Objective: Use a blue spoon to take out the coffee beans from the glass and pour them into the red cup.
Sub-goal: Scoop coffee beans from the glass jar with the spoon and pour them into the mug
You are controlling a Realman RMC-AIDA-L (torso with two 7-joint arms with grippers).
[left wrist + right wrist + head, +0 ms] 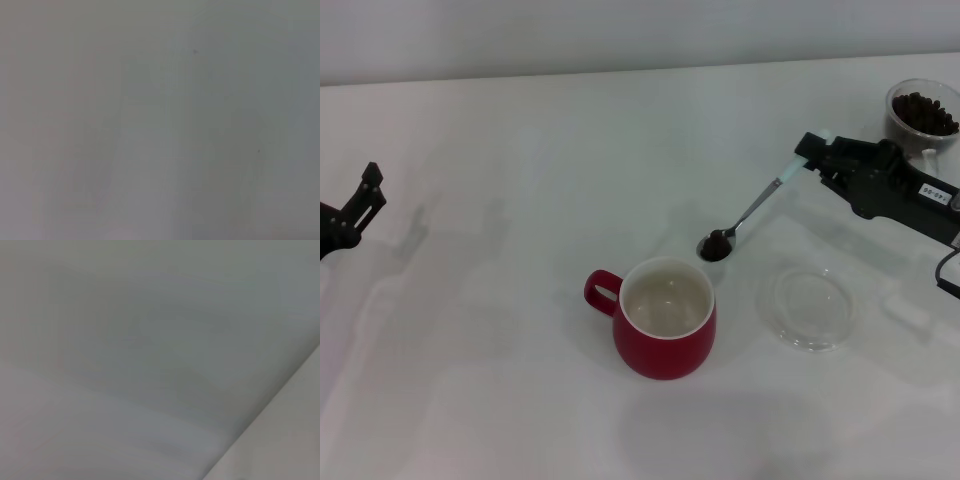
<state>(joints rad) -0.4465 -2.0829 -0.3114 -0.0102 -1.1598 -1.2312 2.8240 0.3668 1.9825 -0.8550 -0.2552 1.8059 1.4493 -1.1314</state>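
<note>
In the head view the red cup [665, 318] stands at the table's middle front, white inside showing, handle to the left. My right gripper [810, 152] is shut on the pale handle of the blue spoon [752, 212]. The spoon slants down to the left, and its bowl carries coffee beans [716, 244] just beyond the cup's far right rim. The glass [923, 117] with more dark beans stands at the far right, behind the right arm. My left gripper [360, 200] is parked at the left edge. Both wrist views show only blank grey surface.
A flat clear glass dish [812, 306] lies on the white table [500, 300] to the right of the red cup, below the right arm. A pale wall runs along the table's back edge.
</note>
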